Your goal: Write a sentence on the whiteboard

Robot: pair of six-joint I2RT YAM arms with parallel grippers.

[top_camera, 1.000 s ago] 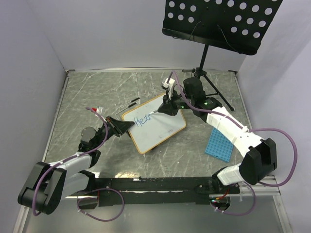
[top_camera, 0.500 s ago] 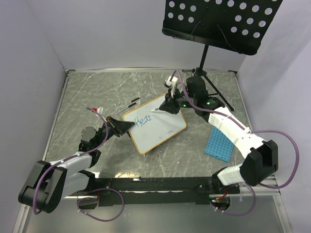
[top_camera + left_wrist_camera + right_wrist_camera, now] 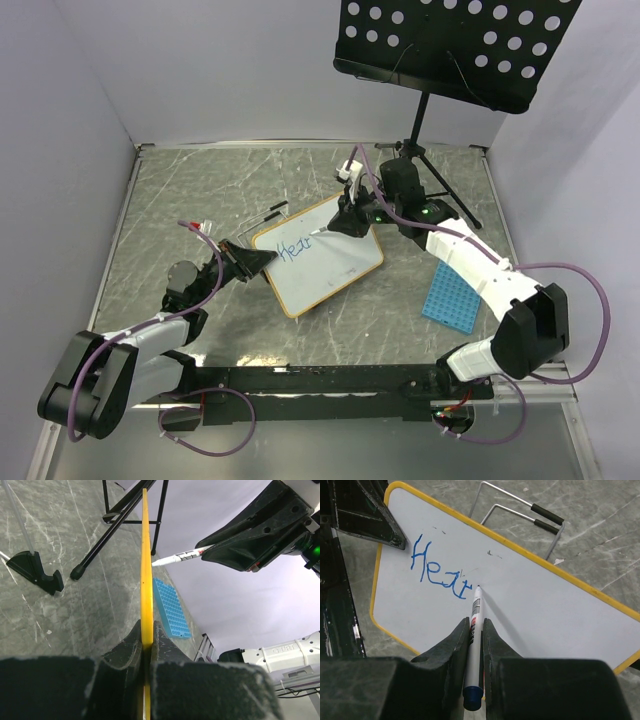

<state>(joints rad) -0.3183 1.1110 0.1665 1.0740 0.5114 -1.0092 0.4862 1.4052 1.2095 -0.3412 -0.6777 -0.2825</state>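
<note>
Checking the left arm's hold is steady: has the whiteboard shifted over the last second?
No. The whiteboard keeps the same spot and angle against the blue grid tray, its left corner clamped in the left gripper.

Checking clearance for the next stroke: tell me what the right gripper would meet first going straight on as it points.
The whiteboard, beside the blue lettering; the right gripper's marker tip looks to be touching it.
</note>
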